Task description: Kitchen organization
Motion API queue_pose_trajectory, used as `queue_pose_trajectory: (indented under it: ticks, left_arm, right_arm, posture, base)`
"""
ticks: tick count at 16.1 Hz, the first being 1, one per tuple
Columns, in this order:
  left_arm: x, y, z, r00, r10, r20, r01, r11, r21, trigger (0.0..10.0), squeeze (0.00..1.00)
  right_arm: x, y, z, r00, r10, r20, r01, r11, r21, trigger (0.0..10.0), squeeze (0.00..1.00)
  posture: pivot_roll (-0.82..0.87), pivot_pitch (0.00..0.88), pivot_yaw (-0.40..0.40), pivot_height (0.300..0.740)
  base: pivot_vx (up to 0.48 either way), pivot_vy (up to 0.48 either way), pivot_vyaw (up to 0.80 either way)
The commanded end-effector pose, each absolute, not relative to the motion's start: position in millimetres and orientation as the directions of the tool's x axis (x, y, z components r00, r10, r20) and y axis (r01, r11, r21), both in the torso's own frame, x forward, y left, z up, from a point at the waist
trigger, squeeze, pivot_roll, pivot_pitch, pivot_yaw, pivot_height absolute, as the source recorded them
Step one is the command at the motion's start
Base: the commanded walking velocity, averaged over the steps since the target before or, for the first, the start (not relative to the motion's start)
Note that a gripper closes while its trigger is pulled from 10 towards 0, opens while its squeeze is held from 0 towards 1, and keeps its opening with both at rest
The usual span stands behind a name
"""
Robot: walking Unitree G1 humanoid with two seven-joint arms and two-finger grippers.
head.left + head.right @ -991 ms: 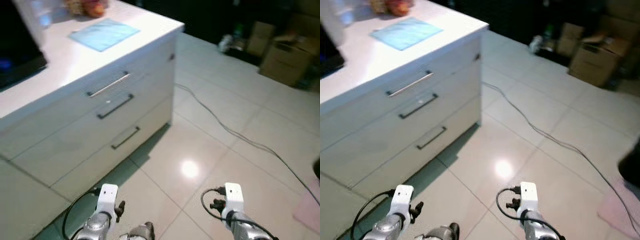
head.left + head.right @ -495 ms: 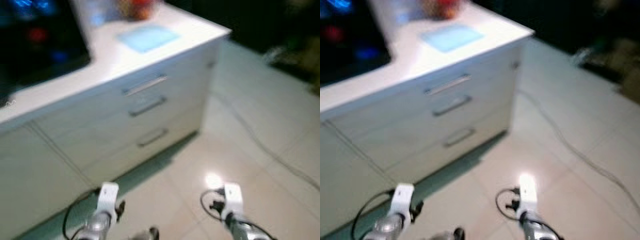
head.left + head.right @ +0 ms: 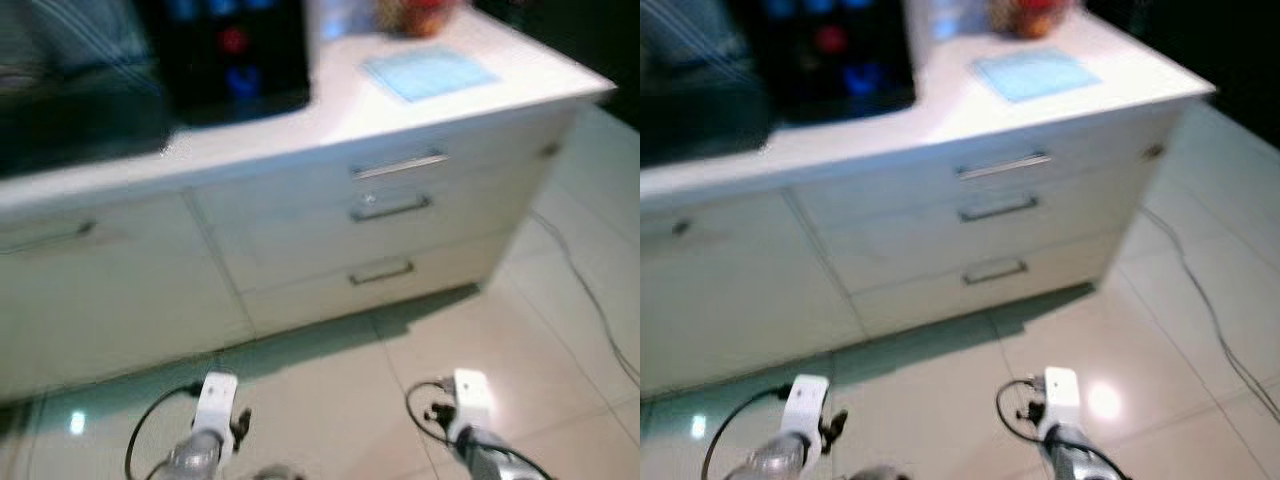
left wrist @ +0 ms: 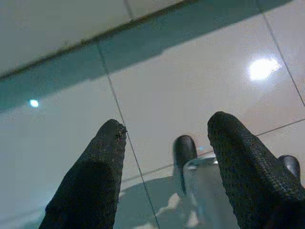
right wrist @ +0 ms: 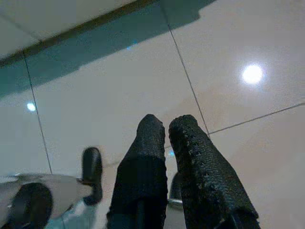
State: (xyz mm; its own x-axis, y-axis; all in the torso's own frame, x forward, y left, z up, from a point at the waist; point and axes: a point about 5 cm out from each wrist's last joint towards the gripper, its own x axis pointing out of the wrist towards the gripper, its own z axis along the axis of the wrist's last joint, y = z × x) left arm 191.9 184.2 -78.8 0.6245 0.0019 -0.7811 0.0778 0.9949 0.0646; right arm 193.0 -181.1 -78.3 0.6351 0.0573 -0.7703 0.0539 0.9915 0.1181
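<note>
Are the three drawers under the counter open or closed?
Closed. All three drawers sit flush with the cabinet front, handles in line, no gap showing.

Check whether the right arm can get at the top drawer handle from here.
Probably not yet. The right gripper hangs low over the floor tiles, fingers shut, and open floor separates it from the top drawer handle. Nothing blocks the way.

View: I turn left; counter (image 3: pixel 330 120) now squarely ahead, drawers (image 3: pixel 385 205) centred, cupboard door (image 3: pixel 100 290) newly in sight.

Glossy floor tiles (image 3: pixel 560 350); metal drawer handle (image 3: pixel 400 166); textured gripper fingers (image 4: pixel 90 181).
</note>
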Motion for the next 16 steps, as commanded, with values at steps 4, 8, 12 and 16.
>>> queue_pose_trajectory:
  ticks: [4,8,12,16]
  left_arm:
    - [190.9,187.3,-78.8,0.624,0.012,-0.782,0.074,0.994,0.075,10.0,0.0]
    - [190.7,186.0,-79.1,0.625,0.011,-0.781,0.07,0.995,0.07,10.0,0.0]
    - [189.1,185.1,-79.9,0.623,0.011,-0.782,0.067,0.995,0.068,10.0,0.0]
    - [191.3,186.8,-77.9,0.648,0.037,-0.761,0.056,0.994,0.096,10.0,0.0]
  right_arm:
    - [191.4,-174.8,-79.8,0.631,0.079,-0.772,0.043,0.99,0.136,10.0,0.0]
    - [192.3,-175.4,-79.2,0.632,0.084,-0.77,0.034,0.99,0.135,10.0,0.0]
    - [195.2,-174.8,-77.7,0.639,0.087,-0.764,0.026,0.991,0.134,10.0,0.0]
    - [207.6,-178.6,-70.1,0.681,0.073,-0.729,0.038,0.99,0.135,10.0,0.0]
  posture:
    - [-0.03,0.062,0.056,0.74]
    - [-0.03,0.062,0.051,0.74]
    - [-0.03,0.059,0.049,0.74]
    - [-0.03,0.063,0.048,0.74]
  base:
    - [0.0,0.0,0.8]
    - [0.0,0.0,0.8]
    - [0.0,0.0,0.8]
    - [0.0,0.0,0.15]
